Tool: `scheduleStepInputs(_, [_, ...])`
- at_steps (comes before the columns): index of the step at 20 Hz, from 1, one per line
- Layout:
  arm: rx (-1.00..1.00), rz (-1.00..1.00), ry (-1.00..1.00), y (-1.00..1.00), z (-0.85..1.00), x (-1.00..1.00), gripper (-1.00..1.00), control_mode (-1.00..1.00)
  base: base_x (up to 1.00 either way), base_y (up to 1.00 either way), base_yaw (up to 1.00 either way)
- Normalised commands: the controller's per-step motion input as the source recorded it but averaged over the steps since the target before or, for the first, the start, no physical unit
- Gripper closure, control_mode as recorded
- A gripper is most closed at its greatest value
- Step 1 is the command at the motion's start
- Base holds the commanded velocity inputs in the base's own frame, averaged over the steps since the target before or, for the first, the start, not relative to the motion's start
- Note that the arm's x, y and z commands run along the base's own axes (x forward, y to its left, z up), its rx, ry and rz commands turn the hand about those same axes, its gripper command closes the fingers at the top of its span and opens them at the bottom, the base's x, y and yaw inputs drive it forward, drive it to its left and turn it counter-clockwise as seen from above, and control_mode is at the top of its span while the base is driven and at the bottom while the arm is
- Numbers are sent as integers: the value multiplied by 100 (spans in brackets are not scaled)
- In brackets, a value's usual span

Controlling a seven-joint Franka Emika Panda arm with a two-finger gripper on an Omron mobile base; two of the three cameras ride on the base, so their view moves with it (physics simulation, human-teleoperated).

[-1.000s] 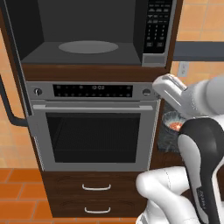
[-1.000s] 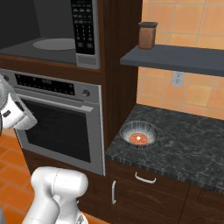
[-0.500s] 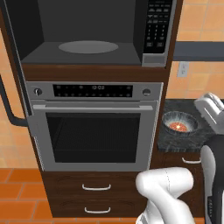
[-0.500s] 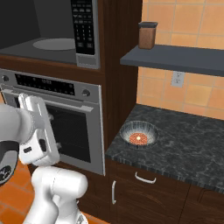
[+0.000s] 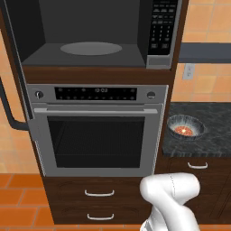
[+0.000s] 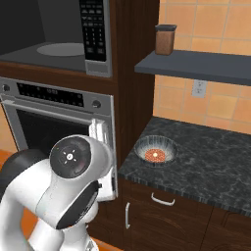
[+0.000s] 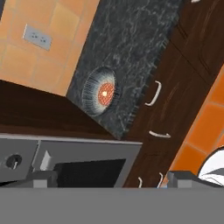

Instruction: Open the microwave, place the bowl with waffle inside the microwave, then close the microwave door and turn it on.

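With the microwave already open, the gripper, jaws wide and empty, needs to reach right for the bowl with the waffle on the counter.

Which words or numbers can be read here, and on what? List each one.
Oven display: pale digits, too blurred to read.
Microwave keypad: key markings too small to read.
Jar on the shelf: no label visible.
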Motion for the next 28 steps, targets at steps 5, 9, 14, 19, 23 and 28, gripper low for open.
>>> scheduleStepInputs(5, [8,0,7,-85,-43,48,-100,-100,0,0,0])
scheduleStepInputs(9, [4,1,8,-57,-45,52,-100,-100,0,0,0])
scheduleStepInputs(14, [0,3,5,-21,-58,56,-100,-100,0,0,0])
scheduleStepInputs(19, [5,15,0,-18,-36,43,-100,-100,0,0,0])
scheduleStepInputs(23, [1,16,5,0,-20,69,-100,-100,0,0,0])
scheduleStepInputs(28, [0,5,16,-6,-22,61,-100,-100,0,0,0])
